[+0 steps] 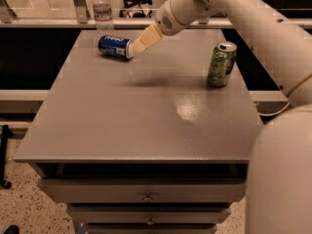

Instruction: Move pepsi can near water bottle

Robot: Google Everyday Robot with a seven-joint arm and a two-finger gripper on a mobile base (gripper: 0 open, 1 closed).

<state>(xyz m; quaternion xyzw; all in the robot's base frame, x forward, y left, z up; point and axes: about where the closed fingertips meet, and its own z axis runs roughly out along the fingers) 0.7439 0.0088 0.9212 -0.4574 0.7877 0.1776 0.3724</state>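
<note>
The pepsi can, blue with white lettering, lies on its side at the far left of the grey table. Its silver end faces right. The water bottle, clear with a white cap, stands upright just behind it at the table's far edge, a short gap away. My gripper hangs just right of the can's silver end, tip pointing down and left at it. I cannot tell whether it touches the can.
A green soda can stands upright near the table's right edge. My white arm crosses the upper right and its bulk fills the lower right corner. Drawers sit below the table's front edge.
</note>
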